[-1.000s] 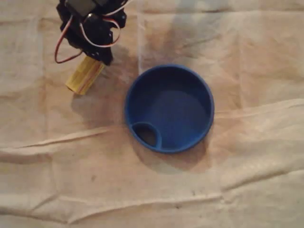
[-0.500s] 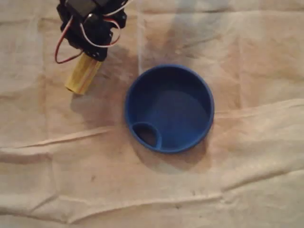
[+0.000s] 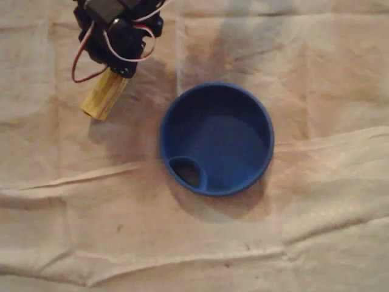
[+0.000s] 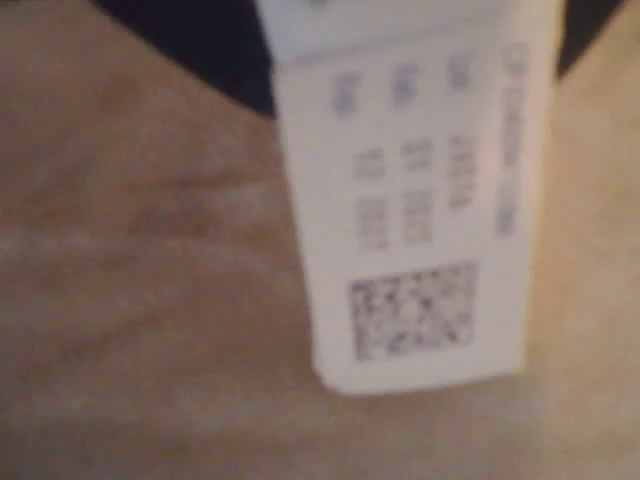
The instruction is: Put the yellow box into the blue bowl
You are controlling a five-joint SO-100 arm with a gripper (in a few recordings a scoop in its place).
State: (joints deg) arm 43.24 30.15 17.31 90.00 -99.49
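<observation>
Desk (image 3: 340, 73) covered edge to edge by a creased beige cloth (image 3: 243, 243); long folds run across its near half in the overhead view.

Blue bowl (image 3: 225, 140): round, upright, sitting about mid-desk with nothing in it. I note a small oval pocket (image 3: 187, 172) moulded into its near-left rim.

Arm (image 3: 115, 27): black, entering from the far-left corner of the overhead view. Red and white wires (image 3: 76, 67) loop off its left side.

Yellow box (image 3: 103, 97): long and narrow, far-left of the bowl and well apart from it, outside the rim. Its far end is tucked under the arm's head and its free end points near-left. A soft shadow lies on the cloth beside it, offset toward the bowl, so I read the box as raised off the cloth.

Fingers (image 3: 126, 66): clenched on the far end of the yellow box, as far as I can read them from overhead; the contact itself is hidden under the black housing.

Wrist view: the box (image 4: 420, 220) hangs down from the top edge over the cloth, turning a pale printed label toward the camera. Text is too blurred to read. A square dotted code (image 4: 412, 308) sits near its lower end.
</observation>
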